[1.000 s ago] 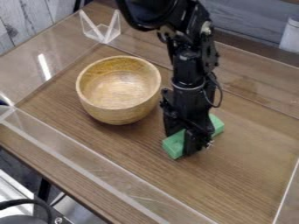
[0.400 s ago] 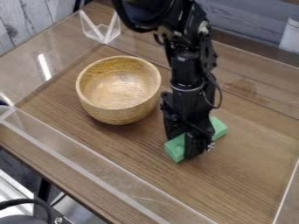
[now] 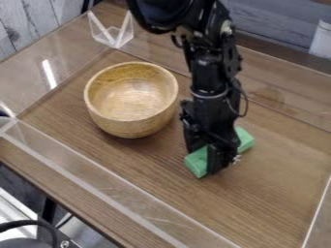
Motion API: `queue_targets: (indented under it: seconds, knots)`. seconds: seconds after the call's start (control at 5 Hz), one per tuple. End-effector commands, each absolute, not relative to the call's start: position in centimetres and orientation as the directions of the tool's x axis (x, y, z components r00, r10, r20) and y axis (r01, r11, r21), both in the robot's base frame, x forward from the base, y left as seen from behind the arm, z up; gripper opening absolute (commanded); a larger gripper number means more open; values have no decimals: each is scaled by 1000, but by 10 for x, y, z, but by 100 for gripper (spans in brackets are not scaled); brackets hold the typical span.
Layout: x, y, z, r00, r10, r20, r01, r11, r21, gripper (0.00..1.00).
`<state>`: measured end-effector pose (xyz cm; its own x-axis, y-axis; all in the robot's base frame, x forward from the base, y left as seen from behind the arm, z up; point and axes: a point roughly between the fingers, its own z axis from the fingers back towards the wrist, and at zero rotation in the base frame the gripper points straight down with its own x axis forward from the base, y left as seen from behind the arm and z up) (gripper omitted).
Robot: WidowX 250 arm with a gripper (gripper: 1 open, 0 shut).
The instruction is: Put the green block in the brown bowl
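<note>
The green block [image 3: 196, 164] lies on the wooden table, right of the brown bowl [image 3: 131, 98]. My black gripper [image 3: 214, 158] points straight down onto the block with its fingers shut across the block's middle. Only the block's near end and a bit of its far end [image 3: 242, 142] show past the fingers. The block still looks to rest on the table surface. The bowl is empty, upright, and stands a short gap left of the gripper.
Clear acrylic walls [image 3: 77, 170] fence the wooden table [image 3: 272, 107] along the front and left. A clear plastic piece [image 3: 114, 32] stands at the back left corner. The arm [image 3: 207, 58] rises up and back from the gripper.
</note>
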<state>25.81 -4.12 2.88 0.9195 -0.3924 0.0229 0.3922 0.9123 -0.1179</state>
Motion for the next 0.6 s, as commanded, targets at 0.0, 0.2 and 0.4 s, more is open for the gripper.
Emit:
queue_targets:
  seconds: [0.0,0.2,0.4]
  knots:
    - [271,-40,41,922,-380,75,386,916,-109,0]
    - [271,-38,40,923,-378,73,384,916,-113,0]
    - [271,-37,40,925,-374,73,380,917,-116,0]
